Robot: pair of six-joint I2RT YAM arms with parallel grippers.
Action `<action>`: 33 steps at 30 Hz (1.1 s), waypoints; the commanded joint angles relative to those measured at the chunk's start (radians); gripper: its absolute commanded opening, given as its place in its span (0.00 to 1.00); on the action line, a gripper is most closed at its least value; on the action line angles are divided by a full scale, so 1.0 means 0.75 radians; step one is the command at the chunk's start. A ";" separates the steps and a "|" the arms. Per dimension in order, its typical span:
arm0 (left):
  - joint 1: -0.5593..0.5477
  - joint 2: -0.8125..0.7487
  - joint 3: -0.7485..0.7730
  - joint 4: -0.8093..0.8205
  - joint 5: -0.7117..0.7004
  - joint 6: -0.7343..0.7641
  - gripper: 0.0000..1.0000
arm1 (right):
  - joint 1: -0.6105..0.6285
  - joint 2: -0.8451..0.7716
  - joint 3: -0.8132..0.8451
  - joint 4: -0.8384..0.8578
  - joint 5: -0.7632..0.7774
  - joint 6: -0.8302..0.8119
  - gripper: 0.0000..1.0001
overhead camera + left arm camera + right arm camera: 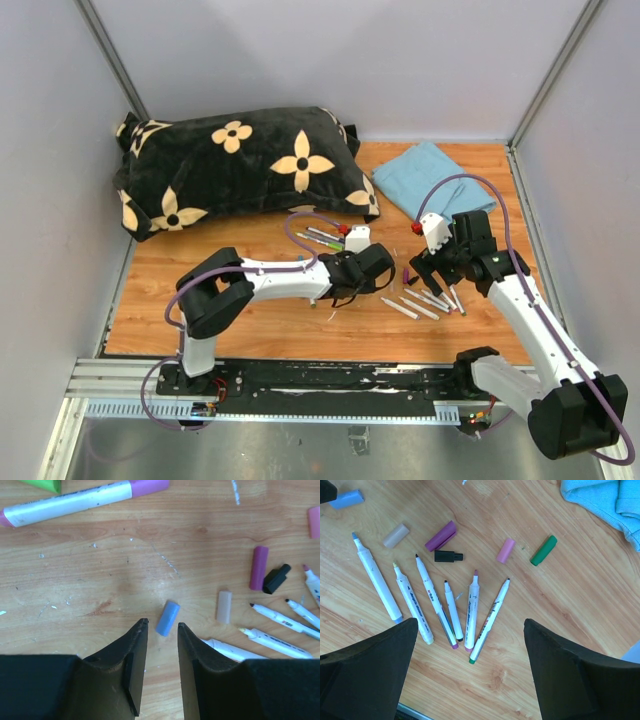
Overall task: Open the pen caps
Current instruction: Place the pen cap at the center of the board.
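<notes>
A blue pen cap (167, 618) lies loose on the wooden table (100, 570), just beyond my left gripper (162, 625). That gripper is open by a narrow gap and holds nothing. More loose pen caps lie to the right: whitish (224, 606), purple (259, 567), black (276, 578) and pink (314, 522). My right gripper (470, 624) hangs wide open and empty above several uncapped white pens (472, 607). Beyond them lie purple (441, 536), black (448, 556), pink (505, 550) and green (543, 550) caps. In the top view the left gripper (375, 270) and right gripper (432, 280) stand close together.
A black flowered pillow (240, 165) fills the back left. A light blue cloth (440, 180) lies at the back right. A few capped pens (322, 238) rest by the pillow; one with purple ends (80, 501) shows in the left wrist view. Grey walls enclose the table.
</notes>
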 commanded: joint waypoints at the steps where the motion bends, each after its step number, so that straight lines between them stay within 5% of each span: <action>1: -0.011 -0.108 0.017 0.005 -0.053 0.052 0.35 | -0.026 -0.013 0.006 0.012 -0.014 0.004 0.88; 11: -0.011 -0.377 -0.229 0.273 0.094 0.293 0.35 | -0.026 -0.015 0.005 0.003 -0.036 -0.005 0.88; 21: -0.005 -0.827 -0.670 0.633 0.236 0.515 0.72 | -0.026 -0.023 0.011 -0.024 -0.118 -0.039 0.89; 25: 0.026 -1.014 -0.824 0.609 0.196 0.543 0.84 | -0.024 -0.025 0.018 -0.055 -0.195 -0.084 0.89; 33: 0.116 -1.248 -0.919 0.220 -0.044 0.436 0.86 | 0.000 -0.038 0.015 -0.073 -0.277 -0.127 0.89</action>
